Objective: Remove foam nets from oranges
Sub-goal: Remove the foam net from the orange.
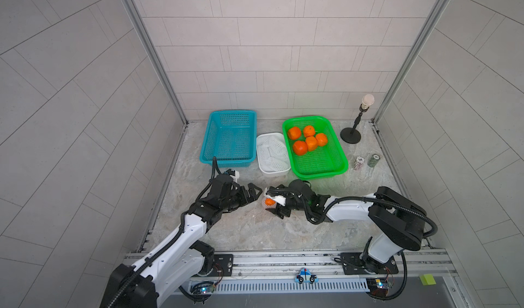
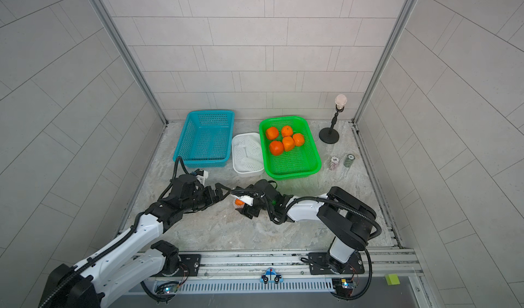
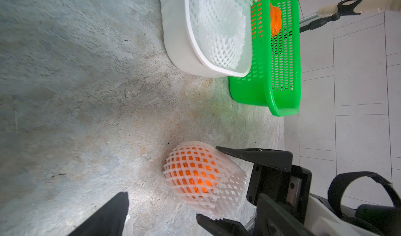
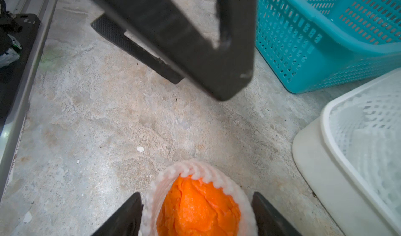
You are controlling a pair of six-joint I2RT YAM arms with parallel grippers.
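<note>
— What's sitting on the table [image 1: 255,230] on your feed?
— I see marbled stone. Along the back are a blue basket [image 1: 208,142], a white tub [image 1: 273,173] and, just beside it, a green basket [image 1: 320,159]. A black stand [image 1: 350,135] is in the far corner, with two chip stacks [image 1: 359,162] nearby.
— Anything up front?
— One netted orange [image 1: 268,203], mid-table, well apart from the baskets.

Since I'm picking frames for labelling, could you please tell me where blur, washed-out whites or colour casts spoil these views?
In both top views, sharp overall, but the green basket throws a green tint on the table; left wrist view, the white tub is washed out, the netted orange crisp; right wrist view, the left gripper near the lens is blurred.
</note>
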